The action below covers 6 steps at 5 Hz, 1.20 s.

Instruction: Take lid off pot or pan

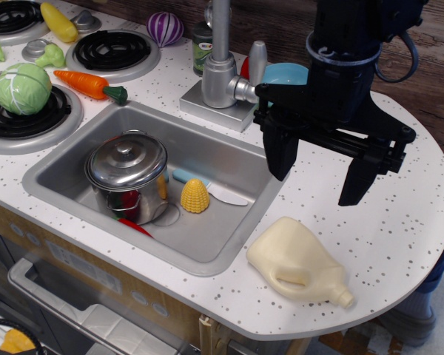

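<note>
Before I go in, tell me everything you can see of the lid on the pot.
The lid is a round, shiny silver disc, metal by its look, slightly domed, with a small round knob at its centre. It sits closed on the steel pot, which stands in the sink at its left. It looks slightly tilted. Nothing else touches it; the open gripper hangs well to its right, over the counter edge.
</note>
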### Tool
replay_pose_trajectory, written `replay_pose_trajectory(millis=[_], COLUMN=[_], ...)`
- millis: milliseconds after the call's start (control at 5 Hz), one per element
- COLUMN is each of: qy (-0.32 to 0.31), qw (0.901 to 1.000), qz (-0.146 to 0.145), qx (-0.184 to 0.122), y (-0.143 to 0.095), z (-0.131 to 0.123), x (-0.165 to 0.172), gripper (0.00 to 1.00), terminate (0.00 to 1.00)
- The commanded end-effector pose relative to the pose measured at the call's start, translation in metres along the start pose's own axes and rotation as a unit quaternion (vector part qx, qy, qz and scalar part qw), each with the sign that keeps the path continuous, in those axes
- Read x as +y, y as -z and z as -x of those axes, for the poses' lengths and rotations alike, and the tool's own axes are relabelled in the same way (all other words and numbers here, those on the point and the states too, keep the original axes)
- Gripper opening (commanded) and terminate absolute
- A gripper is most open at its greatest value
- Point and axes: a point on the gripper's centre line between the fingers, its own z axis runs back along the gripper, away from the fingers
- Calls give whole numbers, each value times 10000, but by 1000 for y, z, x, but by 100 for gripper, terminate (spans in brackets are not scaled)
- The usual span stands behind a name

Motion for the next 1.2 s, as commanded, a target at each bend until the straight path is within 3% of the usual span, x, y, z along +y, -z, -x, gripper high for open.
replay_pose_trajectory(millis=[0,200,600,1000], qy=[0,291,755,1057], qw=[10000,9990,9950,9933], qz=[0,-341,-609,-224], qx=[0,-62,-223,-421], y=[0,-6,7,48], z=[0,-15,-38,-43], x=[0,45,133,198], gripper=[100,100,100,100], terminate=[0,0,0,0])
